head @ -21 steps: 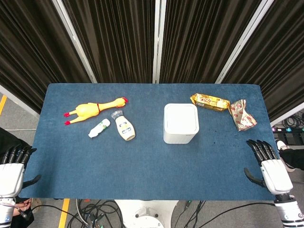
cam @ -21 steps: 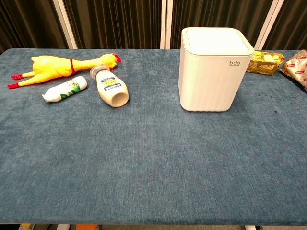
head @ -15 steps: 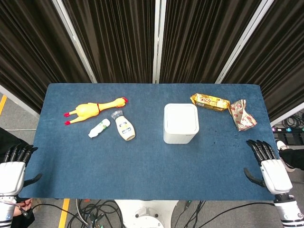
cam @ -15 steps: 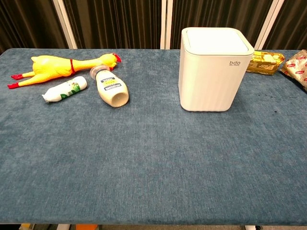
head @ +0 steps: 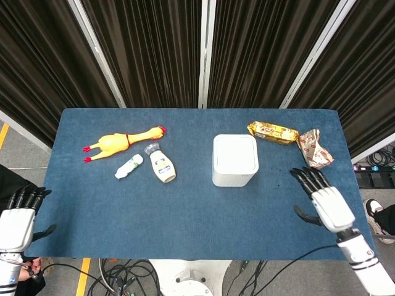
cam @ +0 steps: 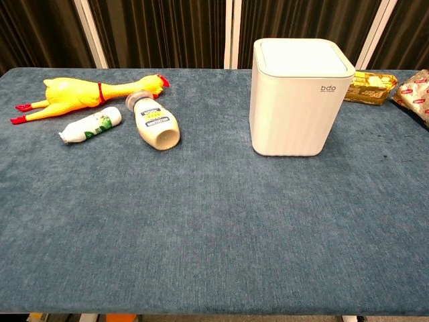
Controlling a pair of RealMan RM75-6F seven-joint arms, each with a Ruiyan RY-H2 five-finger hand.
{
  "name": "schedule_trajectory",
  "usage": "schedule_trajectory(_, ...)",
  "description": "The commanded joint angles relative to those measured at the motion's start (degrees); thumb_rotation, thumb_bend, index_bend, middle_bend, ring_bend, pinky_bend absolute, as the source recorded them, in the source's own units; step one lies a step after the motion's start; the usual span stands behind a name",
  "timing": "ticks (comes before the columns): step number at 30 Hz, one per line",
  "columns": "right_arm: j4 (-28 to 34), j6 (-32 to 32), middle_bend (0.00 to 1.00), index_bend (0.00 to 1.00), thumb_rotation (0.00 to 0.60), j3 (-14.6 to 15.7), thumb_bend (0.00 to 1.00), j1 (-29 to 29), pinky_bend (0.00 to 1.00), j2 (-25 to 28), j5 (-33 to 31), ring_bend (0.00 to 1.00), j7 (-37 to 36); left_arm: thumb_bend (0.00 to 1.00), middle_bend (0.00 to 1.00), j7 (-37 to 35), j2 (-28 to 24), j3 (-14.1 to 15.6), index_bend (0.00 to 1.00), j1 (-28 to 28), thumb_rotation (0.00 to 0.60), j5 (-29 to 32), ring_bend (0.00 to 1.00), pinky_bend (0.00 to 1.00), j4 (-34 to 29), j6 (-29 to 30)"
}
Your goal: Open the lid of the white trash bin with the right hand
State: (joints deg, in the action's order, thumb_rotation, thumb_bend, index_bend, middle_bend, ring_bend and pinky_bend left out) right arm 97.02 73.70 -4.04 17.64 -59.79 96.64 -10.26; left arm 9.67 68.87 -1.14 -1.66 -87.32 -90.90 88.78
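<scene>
The white trash bin (head: 234, 160) (cam: 297, 96) stands upright right of the table's middle, its flat lid (head: 234, 153) (cam: 303, 57) down. My right hand (head: 325, 201) hovers over the table's right front part, fingers spread and empty, a short way right of the bin and apart from it. My left hand (head: 18, 217) hangs off the table's front left corner, fingers apart, holding nothing. Neither hand shows in the chest view.
A yellow rubber chicken (head: 123, 142) (cam: 87, 94), a small white bottle (head: 129, 166) (cam: 89, 125) and a cream bottle (head: 161, 163) (cam: 155, 122) lie at the left. Two snack packets (head: 273, 132) (head: 315, 150) lie at the back right, just beyond my right hand.
My right hand has moved left and forward from over the table's front right corner to further in over the cloth, nearer the bin. The left hand has barely shifted.
</scene>
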Motion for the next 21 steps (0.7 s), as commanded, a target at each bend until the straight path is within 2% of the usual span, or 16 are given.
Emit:
schedule_trajectory(1, 1.51, -8.01, 0.09, 0.08, 0.600, -3.80, 0.26, 7.07, 0.00, -0.60, -2.58, 0.00, 0.58, 0.04, 0.16, -0.25, 0.09, -0.09, 0.20, -0.08, 0.600, 0.30, 0.07, 0.09, 0.13, -0.30)
schedule_trajectory(5, 0.57, -15.96, 0.14, 0.14, 0.600, -6.20, 0.25, 13.16, 0.00, -3.22, -6.59, 0.00, 1.91, 0.04, 0.16, -0.91, 0.27, -0.14, 0.20, -0.33, 0.600, 0.78, 0.07, 0.09, 0.65, -1.11)
schedule_trajectory(9, -0.43, -21.27, 0.19, 0.21, 0.600, -7.32, 0.25, 17.42, 0.00, -6.45, -10.24, 0.00, 6.00, 0.04, 0.16, -2.35, 0.54, -0.21, 0.20, -0.39, 0.600, 1.48, 0.07, 0.09, 1.80, -1.75)
schedule_trajectory(13, -1.52, -24.08, 0.21, 0.26, 0.600, -7.34, 0.25, 19.81, 0.00, -9.04, -12.88, 0.00, 8.99, 0.04, 0.16, -3.50, 0.97, -0.20, 0.20, -0.55, 0.600, 1.66, 0.07, 0.09, 2.91, -2.24)
schedule_trajectory(18, -1.29, -27.48, 0.26, 0.31, 0.600, -5.96, 0.25, 21.30, 0.00, -10.32, -16.84, 0.00, 13.21, 0.04, 0.16, -5.04, 1.39, -0.23, 0.20, -0.50, 0.600, 1.43, 0.07, 0.09, 4.15, -1.95)
schedule_trajectory(21, -0.57, -25.72, 0.25, 0.31, 0.600, -5.88, 0.25, 20.86, 0.00, -10.54, -17.40, 0.00, 14.45, 0.04, 0.16, -5.62, 1.47, -0.06, 0.20, -0.39, 0.600, 1.16, 0.07, 0.09, 4.66, -1.77)
